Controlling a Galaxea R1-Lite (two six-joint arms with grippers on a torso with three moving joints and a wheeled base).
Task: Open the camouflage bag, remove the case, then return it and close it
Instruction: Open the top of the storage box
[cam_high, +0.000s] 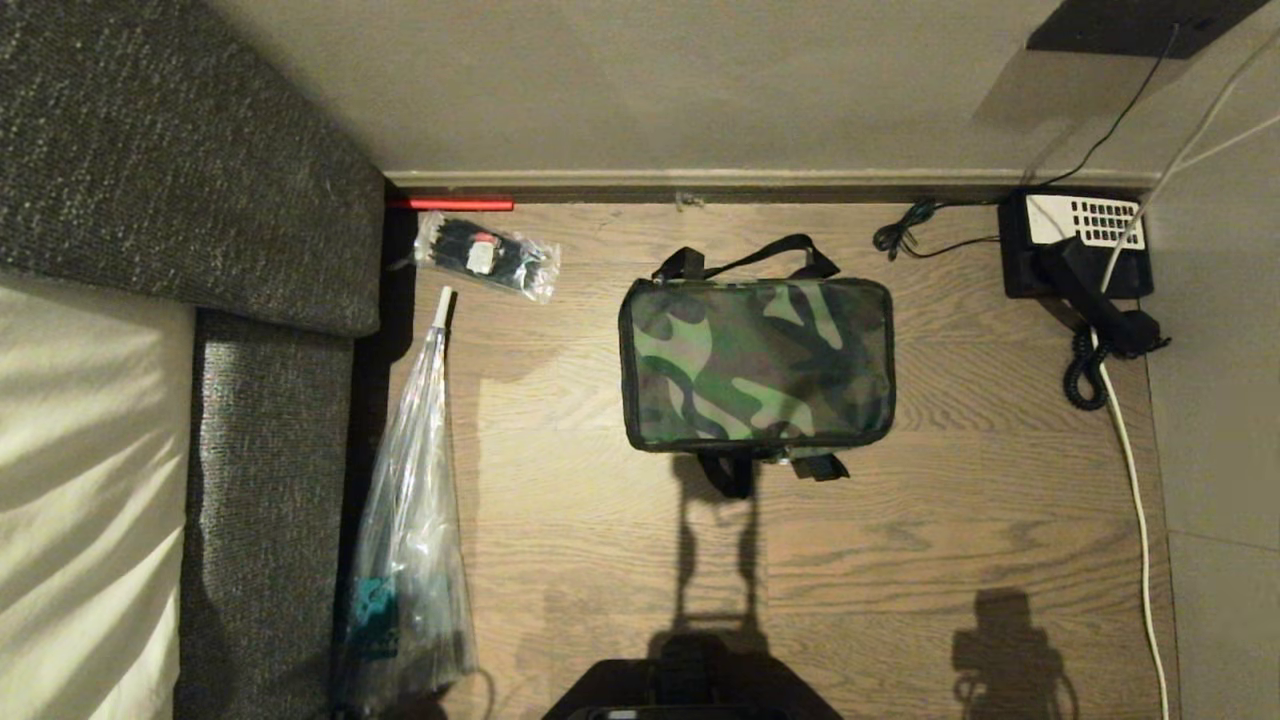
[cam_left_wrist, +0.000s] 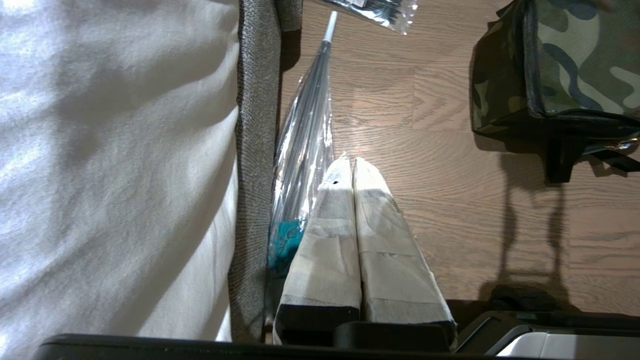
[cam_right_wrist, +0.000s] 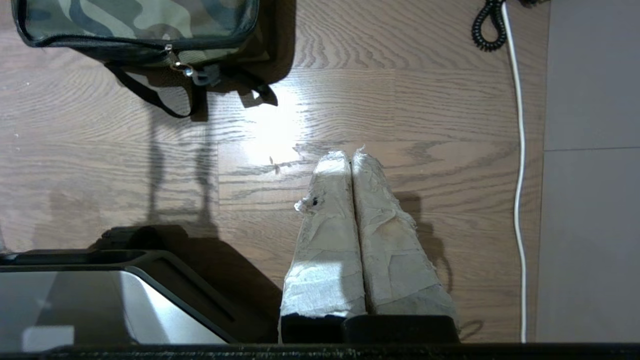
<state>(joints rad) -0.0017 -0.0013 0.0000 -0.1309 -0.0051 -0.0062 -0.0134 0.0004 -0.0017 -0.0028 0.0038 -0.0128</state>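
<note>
**Head view: both grippers parked, camouflage bag zipped shut on the floor**

Nearest the robot, a dark part of its own body (cam_high: 690, 690) fills the bottom edge of the head view, casting shadows forward over the wooden floor (cam_high: 900, 560). Neither arm shows in that view. The left gripper (cam_left_wrist: 350, 162) hangs above the floor beside the grey sofa edge (cam_left_wrist: 255, 150), its tape-wrapped fingers (cam_left_wrist: 327, 235) pressed together with nothing between them. The right gripper (cam_right_wrist: 350, 155) hangs over bare boards on the other side, fingers likewise pressed together and empty (the tape on them is frayed and a little stained).

To the left, a long clear plastic sleeve (cam_high: 410, 520) with a white tip lies along the sofa, something teal showing at its near end. A white cable (cam_high: 1140, 540) runs along the floor at the right.

Farther out, in the middle of the floor, sits the camouflage bag (cam_high: 757, 362), lid closed, well apart from both grippers. The right wrist view shows its zipper pull (cam_right_wrist: 177, 64) on the near side, next to black straps (cam_right_wrist: 150, 97). The case can be seen.

Beyond that, near the wall, lie a small clear packet of dark items (cam_high: 487, 256) at the left and a black desk telephone (cam_high: 1075, 255) with white keypad at the right, its handset (cam_high: 1100, 305) off and trailing a coiled cord.
</note>
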